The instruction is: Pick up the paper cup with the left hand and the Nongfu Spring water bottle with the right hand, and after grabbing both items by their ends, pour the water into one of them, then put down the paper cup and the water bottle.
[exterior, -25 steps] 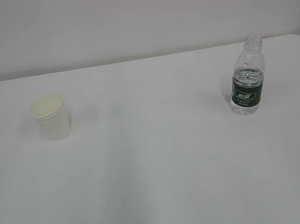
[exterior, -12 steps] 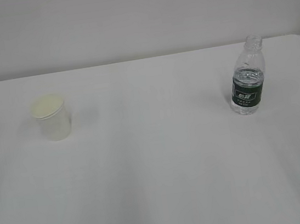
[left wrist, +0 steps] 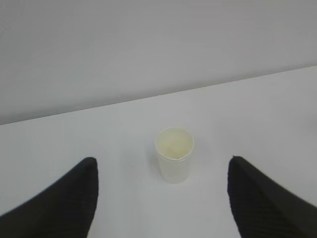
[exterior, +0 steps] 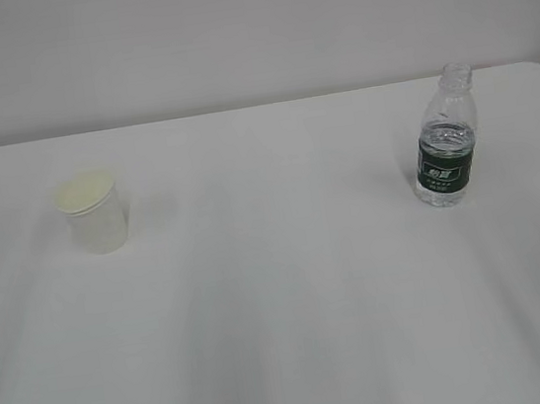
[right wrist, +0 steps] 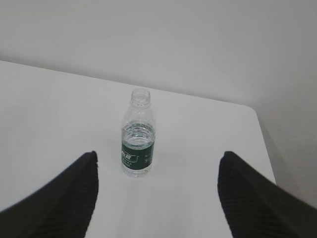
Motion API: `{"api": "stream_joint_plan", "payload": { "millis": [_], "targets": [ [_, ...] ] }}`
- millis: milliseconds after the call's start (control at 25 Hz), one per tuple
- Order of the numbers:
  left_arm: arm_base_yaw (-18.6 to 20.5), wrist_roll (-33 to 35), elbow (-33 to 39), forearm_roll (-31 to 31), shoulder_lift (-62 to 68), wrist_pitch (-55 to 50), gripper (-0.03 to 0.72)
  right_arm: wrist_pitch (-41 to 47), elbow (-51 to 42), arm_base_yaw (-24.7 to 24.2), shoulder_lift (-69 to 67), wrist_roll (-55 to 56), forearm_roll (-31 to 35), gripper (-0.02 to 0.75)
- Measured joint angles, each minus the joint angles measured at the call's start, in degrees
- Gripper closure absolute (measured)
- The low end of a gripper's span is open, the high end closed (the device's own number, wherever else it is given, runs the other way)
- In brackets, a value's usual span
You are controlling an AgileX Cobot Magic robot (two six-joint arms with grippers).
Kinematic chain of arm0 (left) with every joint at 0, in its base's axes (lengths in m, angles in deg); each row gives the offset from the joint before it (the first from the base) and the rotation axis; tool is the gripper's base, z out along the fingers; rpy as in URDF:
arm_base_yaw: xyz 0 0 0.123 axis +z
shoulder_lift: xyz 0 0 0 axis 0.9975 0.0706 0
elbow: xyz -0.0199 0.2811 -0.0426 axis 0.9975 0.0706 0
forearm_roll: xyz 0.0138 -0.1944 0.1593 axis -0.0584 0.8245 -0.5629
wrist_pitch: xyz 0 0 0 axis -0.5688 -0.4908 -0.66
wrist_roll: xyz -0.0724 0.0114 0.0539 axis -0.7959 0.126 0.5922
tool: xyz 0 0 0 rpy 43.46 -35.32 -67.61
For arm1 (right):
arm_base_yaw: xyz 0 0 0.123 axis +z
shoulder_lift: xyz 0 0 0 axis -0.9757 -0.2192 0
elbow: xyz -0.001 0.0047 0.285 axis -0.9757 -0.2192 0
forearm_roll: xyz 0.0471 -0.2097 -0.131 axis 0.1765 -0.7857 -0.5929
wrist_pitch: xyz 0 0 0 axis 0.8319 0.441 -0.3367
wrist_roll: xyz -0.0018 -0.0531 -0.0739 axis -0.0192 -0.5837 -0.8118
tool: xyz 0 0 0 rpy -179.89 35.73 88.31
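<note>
From the exterior view I count two items on the white counter [exterior: 282, 290]: one paper cup [exterior: 95, 213] standing upright toward the left, its cream inside showing at the rim, and one Nongfu Spring water bottle [exterior: 444, 142] standing upright toward the right, capless, with a dark green label around its middle. The two stand well apart, with bare counter between them. Neither of my arms appears in this view. A pale wall [exterior: 248, 31] runs behind the counter's far edge. In the left wrist view, my left tool [left wrist: 162, 196] has its two dark fingers [left wrist: 59, 203] spread wide apart, holding nothing; the single paper cup [left wrist: 174, 154] stands beyond them, centred in the gap and not touched by either finger. In the right wrist view, my right tool [right wrist: 157, 191] likewise has its two dark fingers [right wrist: 252, 198] spread wide with nothing between them; the single bottle [right wrist: 138, 134] stands upright ahead, slightly left of the middle of the gap, untouched. The water [right wrist: 136, 151] reaches clearly above the top of the label, the clear ribbed shoulder and threaded neck above it.
</note>
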Motion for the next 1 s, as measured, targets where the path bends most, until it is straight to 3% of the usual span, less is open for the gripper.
{"api": "stream_joint_plan", "payload": {
  "millis": [720,1000],
  "targets": [
    [0.0,0.0,1.2,-0.9,14.2,17.5,0.101,-22.9,-3.7,0.0,-16.7,0.0,-1.1,0.165],
    [2.5,0.0,4.3,-0.4,18.0,24.0,0.101,-28.9,-4.7,0.0,-20.7,0.1,-1.1,0.165]
  ]
}}
